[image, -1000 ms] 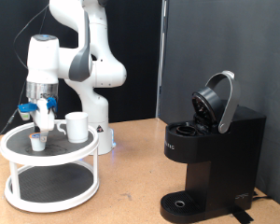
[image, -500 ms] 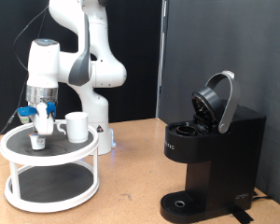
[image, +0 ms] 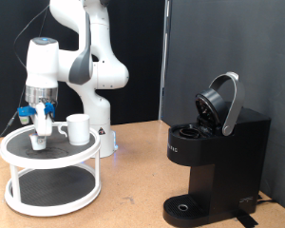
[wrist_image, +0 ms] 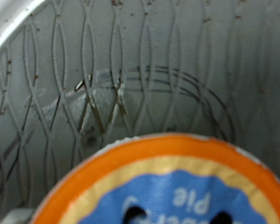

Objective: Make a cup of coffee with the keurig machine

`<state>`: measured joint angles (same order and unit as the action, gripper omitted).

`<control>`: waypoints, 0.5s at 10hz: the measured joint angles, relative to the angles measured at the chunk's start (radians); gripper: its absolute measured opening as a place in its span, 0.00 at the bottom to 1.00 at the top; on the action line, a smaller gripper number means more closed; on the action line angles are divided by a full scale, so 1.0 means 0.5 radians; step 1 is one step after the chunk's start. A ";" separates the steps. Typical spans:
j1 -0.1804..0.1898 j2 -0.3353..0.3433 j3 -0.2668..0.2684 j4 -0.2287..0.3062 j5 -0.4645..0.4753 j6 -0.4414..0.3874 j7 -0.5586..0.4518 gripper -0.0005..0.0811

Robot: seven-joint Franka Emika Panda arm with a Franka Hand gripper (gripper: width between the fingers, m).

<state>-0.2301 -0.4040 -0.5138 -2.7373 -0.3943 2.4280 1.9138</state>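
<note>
Hanging low over the top shelf of a white two-tier round rack (image: 19,152), the gripper (image: 40,136) sits right down at a small pod (image: 38,144) that rests on the rack's wire mesh. Its fingers are clenched on the pod. Just beside the gripper, on the same shelf and toward the keurig machine, stands the cup (image: 78,128), upright, its handle turned toward the gripper. The keurig machine (image: 214,157) stands well apart from the rack, on the wooden table (image: 133,180), with its rounded lid tipped up and open and nothing on its drip base. Seen from the wrist camera, the pod's lid (wrist_image: 173,187) fills the near field, orange-rimmed with a blue centre, and the mesh of the shelf (wrist_image: 140,65) lies behind it.
</note>
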 joint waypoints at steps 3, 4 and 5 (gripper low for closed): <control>0.014 -0.159 0.005 0.140 0.110 -0.327 -0.124 0.44; 0.015 -0.205 0.008 0.172 0.118 -0.408 -0.129 0.44; 0.015 -0.199 0.006 0.166 0.117 -0.404 -0.129 0.44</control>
<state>-0.2226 -0.5033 -0.5106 -2.6544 -0.3360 2.2259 1.8495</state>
